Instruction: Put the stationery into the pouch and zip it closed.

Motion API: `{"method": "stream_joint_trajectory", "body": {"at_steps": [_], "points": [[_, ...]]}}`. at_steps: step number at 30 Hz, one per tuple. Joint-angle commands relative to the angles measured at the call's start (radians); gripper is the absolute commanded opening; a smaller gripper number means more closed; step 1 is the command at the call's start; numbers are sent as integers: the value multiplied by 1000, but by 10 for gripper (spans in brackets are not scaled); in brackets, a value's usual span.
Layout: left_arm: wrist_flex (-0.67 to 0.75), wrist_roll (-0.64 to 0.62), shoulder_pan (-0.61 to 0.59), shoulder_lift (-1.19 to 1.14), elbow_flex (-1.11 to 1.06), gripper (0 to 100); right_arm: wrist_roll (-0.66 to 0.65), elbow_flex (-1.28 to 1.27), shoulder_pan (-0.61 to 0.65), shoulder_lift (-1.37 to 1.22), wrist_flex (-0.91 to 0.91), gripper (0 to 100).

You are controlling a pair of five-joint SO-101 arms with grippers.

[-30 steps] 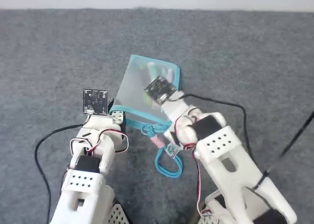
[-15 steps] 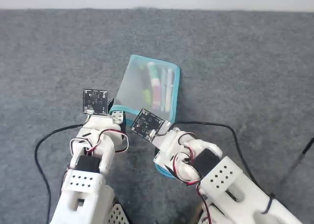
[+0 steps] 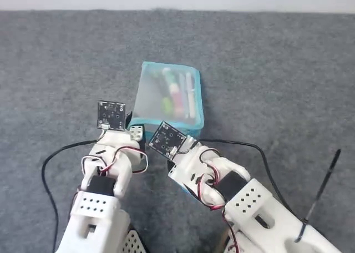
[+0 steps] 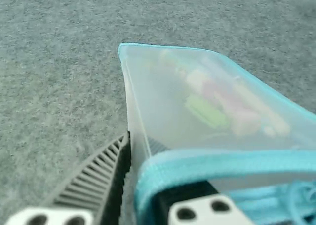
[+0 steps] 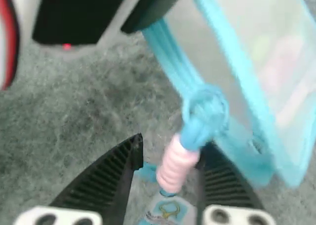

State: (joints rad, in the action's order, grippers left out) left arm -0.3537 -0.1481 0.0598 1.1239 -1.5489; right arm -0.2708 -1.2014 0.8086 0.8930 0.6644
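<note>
The pouch (image 3: 158,92), stationery (image 3: 178,95) inside, lies on the grey desk (image 3: 288,70). The left arm's jaws pinch its teal zip edge at a corner; the right arm's jaws stand spread around its pink zip pull (image 5: 177,167).

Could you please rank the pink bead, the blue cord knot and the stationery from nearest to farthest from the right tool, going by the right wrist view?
1. pink bead: between the fingers of the right tool.
2. blue cord knot: just beyond the bead, beside the teal edge of the pouch.
3. stationery: farthest, inside the pouch.
</note>
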Motion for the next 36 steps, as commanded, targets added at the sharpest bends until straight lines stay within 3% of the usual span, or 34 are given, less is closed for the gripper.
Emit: {"method": "stream_joint_trajectory", "body": {"at_steps": [1, 8, 11, 26, 36], "points": [[20, 5, 46, -3, 68, 11, 11, 26, 4, 35, -27, 28], [20, 57, 101, -3, 54, 11, 12, 204, -194, 44, 222, 6], [20, 58, 121, -3, 54, 11, 8, 287, -214, 39, 302, 6], [15, 58, 187, -3, 54, 11, -152, 422, 71, 31, 395, 6], [14, 55, 178, -3, 56, 11, -178, 430, 88, 31, 430, 6]]}}
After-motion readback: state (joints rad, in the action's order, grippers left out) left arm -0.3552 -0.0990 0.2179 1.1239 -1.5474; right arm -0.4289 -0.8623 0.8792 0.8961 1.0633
